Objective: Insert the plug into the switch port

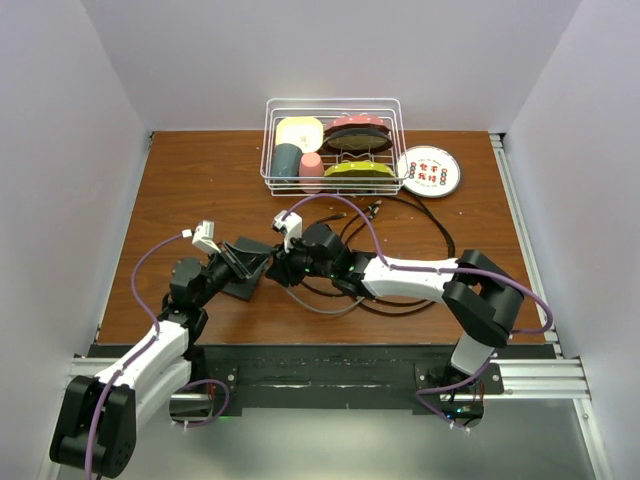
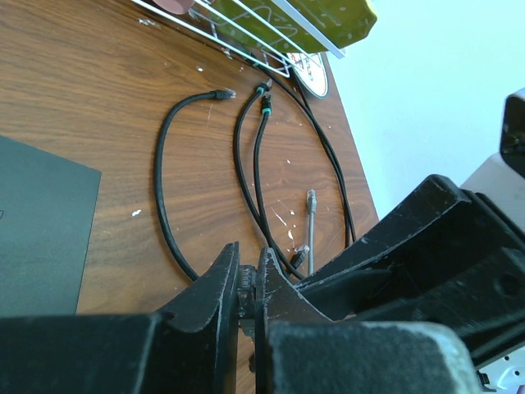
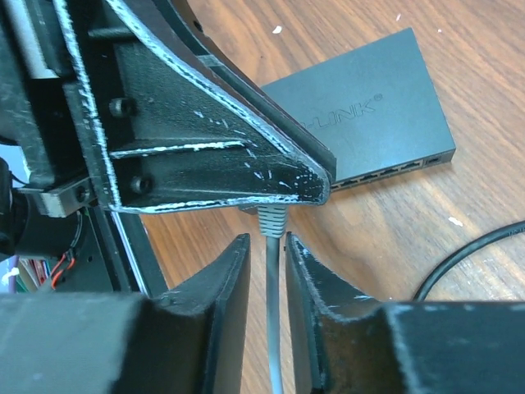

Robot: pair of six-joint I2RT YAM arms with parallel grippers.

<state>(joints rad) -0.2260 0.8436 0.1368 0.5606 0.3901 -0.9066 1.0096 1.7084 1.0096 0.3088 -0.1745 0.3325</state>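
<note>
Right pincer (image 3: 267, 240) straddled the grey cable (image 3: 274, 328) behind its plug (image 3: 273, 218), grip impossible to tell; left pincer (image 2: 248, 250), nearly clenched, appeared to pinch the plug's tip. Nearby on the desk (image 3: 459, 49) lay the switch (image 3: 369, 115), ports facing them, demanding square alignment. Loose black cables (image 1: 420, 215) and a wire basket (image 1: 330, 145) lay beyond.

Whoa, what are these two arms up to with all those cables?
They are working to plug a grey cable into the black switch. The left gripper seems to pinch the plug, while the cable runs between the fingers of the right gripper. The plug is short of the switch's row of sockets, not yet in any of them.
</note>
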